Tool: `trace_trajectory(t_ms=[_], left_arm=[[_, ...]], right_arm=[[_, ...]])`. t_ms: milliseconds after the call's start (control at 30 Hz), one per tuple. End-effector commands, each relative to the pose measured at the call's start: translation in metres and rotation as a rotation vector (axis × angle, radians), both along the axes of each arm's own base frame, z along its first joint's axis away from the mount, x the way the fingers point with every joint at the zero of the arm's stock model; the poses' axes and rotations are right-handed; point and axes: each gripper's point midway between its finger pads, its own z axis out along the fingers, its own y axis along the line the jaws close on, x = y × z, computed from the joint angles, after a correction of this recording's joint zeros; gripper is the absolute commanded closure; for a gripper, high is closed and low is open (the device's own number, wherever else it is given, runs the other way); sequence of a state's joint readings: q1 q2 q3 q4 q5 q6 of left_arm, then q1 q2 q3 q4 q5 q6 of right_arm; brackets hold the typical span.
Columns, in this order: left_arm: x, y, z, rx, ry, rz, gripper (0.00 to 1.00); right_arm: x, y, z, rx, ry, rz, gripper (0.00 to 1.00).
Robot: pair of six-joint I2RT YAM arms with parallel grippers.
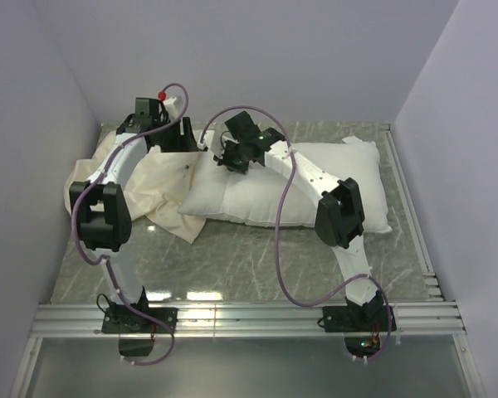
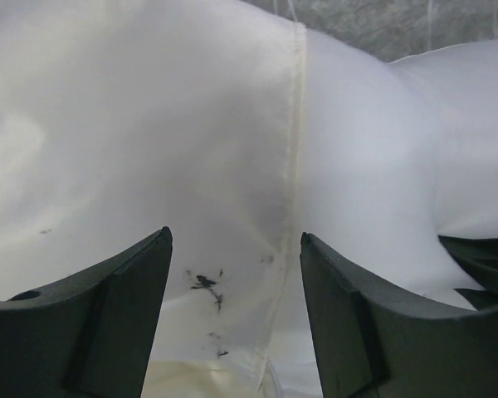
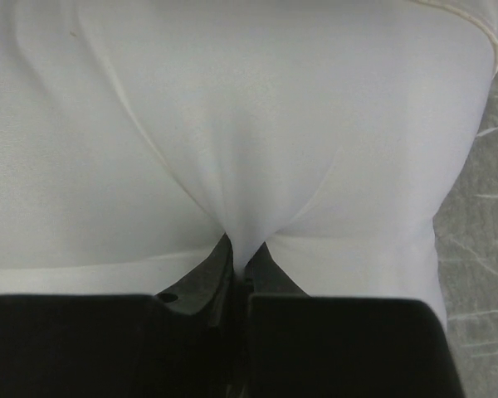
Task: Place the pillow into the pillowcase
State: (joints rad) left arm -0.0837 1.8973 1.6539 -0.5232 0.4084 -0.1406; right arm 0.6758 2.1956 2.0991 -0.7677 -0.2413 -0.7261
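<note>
From above, the pillow [image 1: 249, 195] lies across the middle of the table [image 1: 257, 265]. The pillowcase [image 1: 162, 186] sits crumpled off its left end, with cloth lapping onto that end. The left arm stretches forward, elbow raised. The left gripper [image 1: 164, 137] is at the cloth's far edge, just left of the pillow. The right arm bends in over the pillow, and the right gripper [image 1: 231, 157] is down on its far left corner.

At the left wrist, the jaws stand spread and empty above a stitched hem [image 2: 297, 124]. Cream cloth lies on one side of it and the pillow's white on the other.

At the right wrist, the fingers are pressed together, pinching a small fold of what appears to be the pillow's white fabric.

The step in hand looks like opening the case's mouth. To do it well, the left jaws should close on the hem's top layer alone and lift it. The right should keep a firm pinch and feed that corner under the raised edge.
</note>
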Motion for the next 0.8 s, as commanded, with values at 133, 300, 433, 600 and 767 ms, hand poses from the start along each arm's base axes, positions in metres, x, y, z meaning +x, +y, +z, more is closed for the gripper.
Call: trace_trajectory(t_ms=[133, 300, 433, 600, 767], left_arm=[[0.002, -0.022, 0.031, -0.168, -0.032, -0.089, 0.26], [0.01, -0.022, 0.023, -0.164, -0.007, -0.075, 0.33], [0.02, -0.023, 0.012, -0.165, 0.015, -0.07, 0.35], [0.022, -0.026, 0.014, -0.177, 0.011, -0.093, 0.35], [0.02, -0.026, 0.007, -0.165, 0.027, -0.112, 0.58]], right_arm=[[-0.015, 0.002, -0.012, -0.035, 0.017, 0.057, 1.0], [-0.021, 0.005, -0.011, -0.031, 0.003, 0.076, 1.0], [-0.026, 0.01, -0.012, -0.035, -0.001, 0.089, 1.0], [-0.034, 0.014, -0.018, -0.05, 0.003, 0.115, 1.0], [-0.046, 0.011, -0.022, -0.067, -0.013, 0.148, 1.0]])
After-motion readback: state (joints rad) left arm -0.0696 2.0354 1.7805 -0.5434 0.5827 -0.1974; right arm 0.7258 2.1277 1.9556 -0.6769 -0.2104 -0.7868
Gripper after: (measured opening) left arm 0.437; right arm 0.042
